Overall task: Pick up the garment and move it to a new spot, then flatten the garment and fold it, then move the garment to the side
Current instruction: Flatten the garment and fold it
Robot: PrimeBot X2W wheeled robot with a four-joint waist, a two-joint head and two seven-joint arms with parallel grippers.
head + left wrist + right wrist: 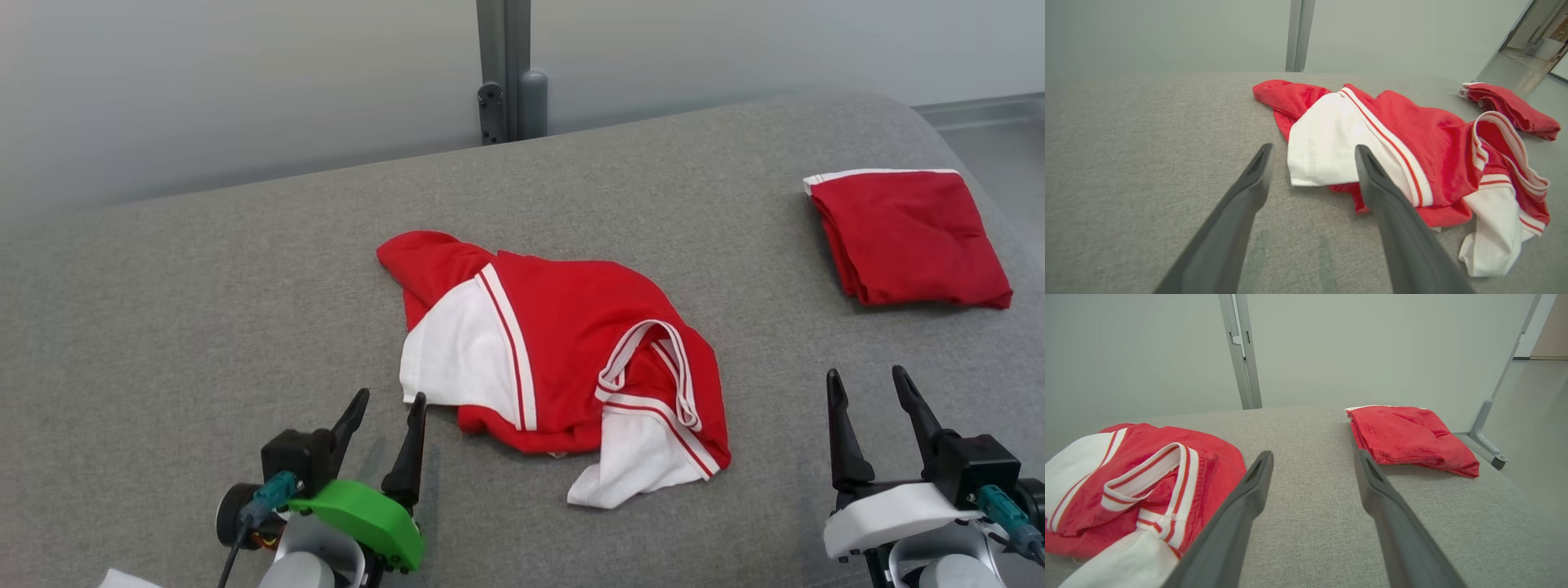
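A crumpled red garment (pixel 571 351) with white sleeves and red-striped white trim lies in the middle of the grey padded table (pixel 204 310). In the left wrist view the garment (pixel 1412 143) spreads ahead and to the right, a white sleeve just beyond the fingertips. The right wrist view has the garment (pixel 1139 477) at its left. My left gripper (pixel 389 403) stands open at the lower left, just short of the garment's near-left edge. Well right of the garment my right gripper (pixel 867 378) is open too, with bare cloth between its fingers.
A second red garment (pixel 910 237), folded flat, rests at the table's far right; it is also in the right wrist view (pixel 1408 437). A grey post (pixel 506 73) rises behind the table against a pale wall. The table's right edge drops to the floor.
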